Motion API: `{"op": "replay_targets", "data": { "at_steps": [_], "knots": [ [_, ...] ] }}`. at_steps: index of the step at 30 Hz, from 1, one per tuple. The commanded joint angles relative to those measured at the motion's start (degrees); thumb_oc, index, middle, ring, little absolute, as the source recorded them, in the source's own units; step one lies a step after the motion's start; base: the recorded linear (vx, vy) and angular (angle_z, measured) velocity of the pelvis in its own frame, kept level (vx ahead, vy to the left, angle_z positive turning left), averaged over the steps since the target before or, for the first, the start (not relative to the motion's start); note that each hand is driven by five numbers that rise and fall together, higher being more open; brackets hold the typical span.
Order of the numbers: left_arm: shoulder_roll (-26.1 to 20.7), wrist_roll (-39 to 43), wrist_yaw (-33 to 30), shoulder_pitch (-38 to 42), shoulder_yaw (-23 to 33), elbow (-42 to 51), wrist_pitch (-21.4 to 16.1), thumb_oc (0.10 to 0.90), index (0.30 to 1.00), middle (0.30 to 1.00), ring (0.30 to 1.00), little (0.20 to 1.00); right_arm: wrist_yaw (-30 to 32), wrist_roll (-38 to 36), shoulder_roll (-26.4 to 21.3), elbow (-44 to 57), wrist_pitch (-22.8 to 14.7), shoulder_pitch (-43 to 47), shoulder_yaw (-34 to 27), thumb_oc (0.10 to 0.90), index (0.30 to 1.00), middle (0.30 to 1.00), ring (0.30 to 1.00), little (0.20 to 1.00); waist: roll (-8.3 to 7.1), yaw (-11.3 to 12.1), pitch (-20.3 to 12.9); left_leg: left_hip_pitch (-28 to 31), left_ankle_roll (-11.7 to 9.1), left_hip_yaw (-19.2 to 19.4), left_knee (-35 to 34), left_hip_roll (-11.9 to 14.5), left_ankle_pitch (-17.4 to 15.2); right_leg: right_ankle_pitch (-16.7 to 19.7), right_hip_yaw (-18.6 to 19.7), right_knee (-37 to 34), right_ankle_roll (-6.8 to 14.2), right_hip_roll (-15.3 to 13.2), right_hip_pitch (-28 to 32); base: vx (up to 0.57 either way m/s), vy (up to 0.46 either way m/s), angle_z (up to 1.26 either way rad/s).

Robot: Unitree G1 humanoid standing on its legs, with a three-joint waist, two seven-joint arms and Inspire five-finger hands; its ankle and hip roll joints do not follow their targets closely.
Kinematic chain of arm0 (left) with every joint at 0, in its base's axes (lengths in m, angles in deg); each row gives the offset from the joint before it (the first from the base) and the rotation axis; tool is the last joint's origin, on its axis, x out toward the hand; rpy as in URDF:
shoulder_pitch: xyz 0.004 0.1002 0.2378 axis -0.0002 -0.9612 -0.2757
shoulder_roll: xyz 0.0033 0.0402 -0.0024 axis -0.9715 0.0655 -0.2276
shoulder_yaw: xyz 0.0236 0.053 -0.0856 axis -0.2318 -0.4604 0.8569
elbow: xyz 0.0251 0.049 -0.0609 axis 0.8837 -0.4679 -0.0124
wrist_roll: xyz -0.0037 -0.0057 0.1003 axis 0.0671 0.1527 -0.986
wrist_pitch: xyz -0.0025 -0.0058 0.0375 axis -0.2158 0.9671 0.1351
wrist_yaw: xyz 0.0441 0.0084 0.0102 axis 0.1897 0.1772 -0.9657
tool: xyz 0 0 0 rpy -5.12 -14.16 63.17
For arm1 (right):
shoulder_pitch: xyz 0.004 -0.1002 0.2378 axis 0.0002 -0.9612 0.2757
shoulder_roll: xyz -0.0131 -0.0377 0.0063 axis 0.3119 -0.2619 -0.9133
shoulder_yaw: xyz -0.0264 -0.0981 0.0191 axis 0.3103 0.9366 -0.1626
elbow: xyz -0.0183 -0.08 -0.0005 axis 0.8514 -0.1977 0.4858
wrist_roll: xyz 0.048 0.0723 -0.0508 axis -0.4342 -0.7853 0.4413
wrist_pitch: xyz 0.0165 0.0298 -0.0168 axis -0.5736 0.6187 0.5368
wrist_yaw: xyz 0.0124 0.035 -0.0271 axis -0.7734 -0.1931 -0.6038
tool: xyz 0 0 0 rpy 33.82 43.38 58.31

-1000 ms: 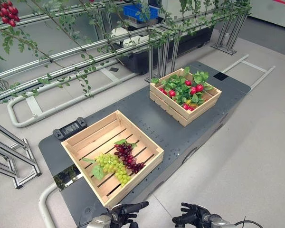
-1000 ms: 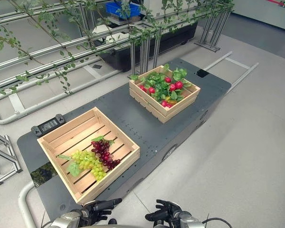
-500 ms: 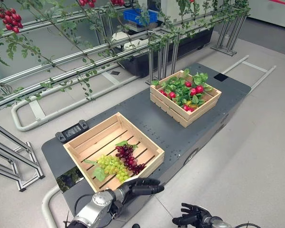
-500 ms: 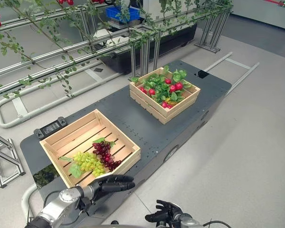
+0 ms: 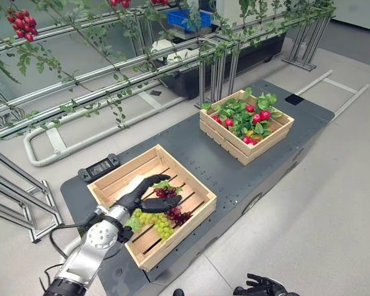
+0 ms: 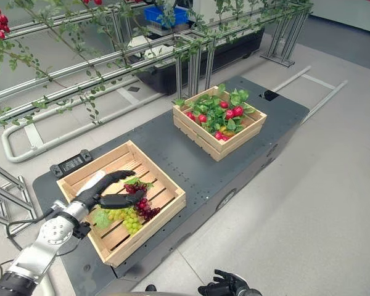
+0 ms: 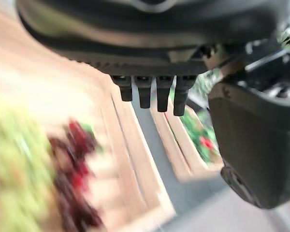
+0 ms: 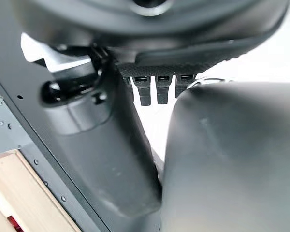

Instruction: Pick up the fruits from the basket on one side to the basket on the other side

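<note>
The left wrist view is mostly blur, so I can't get much from it: a dark red smear and a pale green smear below the left hand (image 5: 143,198), and past its fingertips (image 7: 157,99) the far crate shows as a small patch of green and red. What that view does give is the fingers held out in a straight row with the thumb off to one side, nothing pinched between them. The head views fill in the rest: the hand is spread above the near wooden crate (image 5: 194,210), fingers and thumb apart, with the purple grapes (image 6: 142,206) right beneath the thumb and the green grapes (image 5: 153,222) just below the palm, toward the crate's near rim. The hand isn't actually touching the bunches but hovering over them, though it covers the top of both. The far crate (image 6: 200,137), well beyond the fingertips on the same dark grey platform (image 5: 197,150), holds red fruits (image 5: 256,116) half buried in green leaves, so how many there are is hard to make out. The right hand (image 6: 225,286) is cut off at the bottom edge of the head views, low and clear of the platform, looking open and empty. Its own wrist view doesn't settle that, and shows mostly the hand itself, with a crate corner beyond it.
</note>
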Motion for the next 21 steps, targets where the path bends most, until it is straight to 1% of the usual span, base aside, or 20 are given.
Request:
{"op": "replay_targets", "data": {
  "at_steps": [1, 2, 3, 4, 5, 8, 9, 13, 14, 16, 17, 19, 20, 21],
  "knots": [
    [-4.2, -8.3, -10.4, 5.8, 2.2, 1.6, -5.8, 0.8, 0.9, 0.9, 0.9, 0.9, 0.0, -3.4, -1.6, 1.3, -5.4, 2.6, -0.4, 0.8, 0.9, 0.9, 0.9, 0.9, -0.76, 0.4, 3.1, -0.9, -1.1, 0.7, 1.7, 0.1, -1.4, -2.8, 0.9, 4.6, 1.0, -2.2, -0.4, -0.1, 0.067, 0.02],
    [-4.9, -10.7, -13.6, 6.8, 1.8, 0.6, -5.0, 0.8, 0.9, 0.9, 0.9, 0.9, 0.4, -3.9, -1.8, 1.5, -6.8, 2.9, -0.2, 0.8, 0.9, 0.9, 0.9, 0.9, -0.7, 0.2, 4.1, -2.2, -1.0, 0.7, 3.1, 0.0, -1.7, -3.2, 1.0, 6.1, 0.9, -2.3, -1.8, -0.07, 0.038, 0.01],
    [-4.9, -10.7, -13.7, 6.9, 1.7, 0.5, -5.1, 0.8, 0.9, 0.9, 0.9, 0.9, 0.4, -3.9, -1.8, 1.5, -6.9, 2.9, -0.2, 0.8, 0.9, 0.9, 0.9, 0.9, -0.72, 0.2, 4.1, -2.4, -1.0, 0.7, 3.3, -0.1, -1.8, -3.3, 1.1, 6.3, 0.9, -2.3, -2.0, -0.13, 0.08, 0.01],
    [-6.2, -14.6, -19.2, 8.4, 1.1, -1.6, -3.7, 0.8, 0.9, 0.9, 0.9, 0.9, 1.2, -4.8, -2.3, 2.6, -8.5, 3.4, 0.2, 0.8, 0.9, 0.9, 0.9, 0.9, -0.6, -0.2, 5.9, -4.4, -1.0, 0.4, 4.7, -0.2, -1.8, -3.7, 1.5, 8.1, 0.9, -2.5, -3.9, -0.12, 0.072, 0.01],
    [-7.0, -15.9, -21.7, 9.3, 0.6, -2.9, -2.8, 0.8, 0.9, 0.9, 0.9, 0.9, 1.0, -4.8, -2.7, 3.1, -9.3, 3.4, 0.3, 0.8, 0.9, 0.9, 0.9, 0.9, -0.5, -0.4, 6.8, -5.3, -1.1, 0.1, 5.3, -0.3, -1.8, -3.9, 1.7, 8.7, 0.8, -2.6, -4.6, -0.13, 0.091, 0.02],
    [-8.2, -19.0, -26.5, 11.0, -0.5, -5.3, -0.5, 0.8, 0.9, 0.9, 0.9, 0.9, 0.9, -4.8, -3.4, 4.3, -10.0, 3.6, 0.5, 0.8, 0.9, 0.9, 0.9, 0.9, -0.41, -1.0, 8.5, -6.9, -1.0, 0.4, 6.5, -0.5, -1.9, -4.2, 2.0, 9.8, 0.7, -2.7, -6.2, -0.1, 0.076, 0.0],
    [-9.0, -20.0, -29.6, 12.6, -1.7, -7.2, 0.5, 0.8, 0.9, 0.9, 0.9, 0.9, 1.1, -6.0, -4.1, 5.0, -10.6, 4.2, 0.8, 0.8, 0.9, 0.9, 0.9, 0.9, -0.48, -1.4, 10.0, -8.4, -0.9, 0.6, 7.7, -0.9, -2.1, -4.3, 2.4, 10.5, 0.6, -2.7, -7.5, -0.11, 0.065, -0.01],
    [-9.7, -22.6, -34.1, 15.7, -3.8, -10.9, 2.3, 0.8, 0.9, 0.9, 0.9, 0.9, 0.4, -8.2, -4.9, 4.9, -12.2, 5.2, 1.0, 0.8, 0.9, 0.9, 0.9, 0.9, -0.89, -1.7, 12.4, -11.9, -0.8, 0.6, 11.0, -1.4, -2.4, -4.3, 2.7, 12.2, 0.5, -2.7, -10.2, -0.11, 0.045, 0.02],
    [-10.3, -24.7, -35.5, 17.4, -5.5, -12.6, 4.0, 0.8, 0.9, 0.9, 0.9, 0.9, 0.1, -8.6, -5.3, 5.5, -12.6, 5.4, 1.4, 0.8, 0.9, 0.9, 0.9, 0.9, -1.16, -1.9, 13.5, -13.8, -0.9, 0.3, 13.1, -1.5, -2.6, -4.3, 3.0, 13.2, 0.4, -2.8, -11.5, -0.09, 0.022, 0.01],
    [-10.7, -26.1, -37.5, 18.8, -6.8, -14.7, 4.9, 0.8, 0.9, 0.9, 0.9, 0.9, 0.0, -8.8, -6.0, 6.8, -12.8, 5.5, 1.6, 0.8, 0.9, 0.9, 0.9, 0.9, -1.43, -2.1, 14.5, -15.7, -1.1, 0.1, 15.6, -1.5, -3.1, -4.6, 3.2, 14.4, 0.3, -3.0, -12.8, -0.08, 0.031, 0.02],
    [-11.1, -26.8, -37.8, 19.5, -7.6, -15.3, 6.3, 0.8, 0.9, 0.9, 0.9, 0.9, -0.2, -8.8, -6.3, 7.2, -12.7, 5.5, 1.7, 0.8, 0.9, 0.9, 0.9, 0.9, -1.55, -2.3, 15.1, -16.6, -1.2, -0.1, 16.8, -1.4, -3.3, -4.7, 3.3, 14.9, 0.1, -3.0, -13.3, -0.06, 0.035, 0.01],
    [-11.4, -27.1, -38.5, 20.5, -8.5, -16.7, 7.4, 0.8, 0.9, 0.9, 0.9, 0.9, -0.2, -9.0, -6.7, 7.7, -12.8, 5.7, 1.9, 0.8, 0.9, 0.9, 0.9, 0.9, -1.67, -2.4, 15.7, -17.6, -1.2, -0.3, 18.1, -1.4, -3.5, -4.9, 3.5, 15.5, -0.1, -3.0, -13.9, -0.04, 0.032, -0.05],
    [-11.5, -28.4, -39.6, 21.6, -9.4, -18.6, 9.0, 0.8, 0.9, 0.9, 0.9, 0.9, -0.3, -9.4, -7.2, 7.9, -13.1, 6.0, 2.1, 0.8, 0.9, 0.9, 0.9, 0.9, -1.77, -2.6, 16.3, -18.6, -1.2, -0.2, 18.8, -1.3, -3.5, -5.1, 3.6, 16.1, -0.3, -2.9, -14.5, -0.03, 0.031, -0.08],
    [-11.6, -28.9, -39.8, 22.0, -9.7, -19.2, 9.7, 0.8, 0.9, 0.9, 0.9, 0.9, -0.3, -9.7, -7.4, 8.0, -13.1, 6.1, 2.2, 0.8, 0.9, 0.9, 0.9, 0.9, -1.81, -2.7, 16.5, -18.8, -1.2, -0.2, 19.0, -1.3, -3.5, -5.1, 3.7, 16.1, -0.4, -2.8, -14.7, -0.04, 0.036, -0.1]
  ]
}}
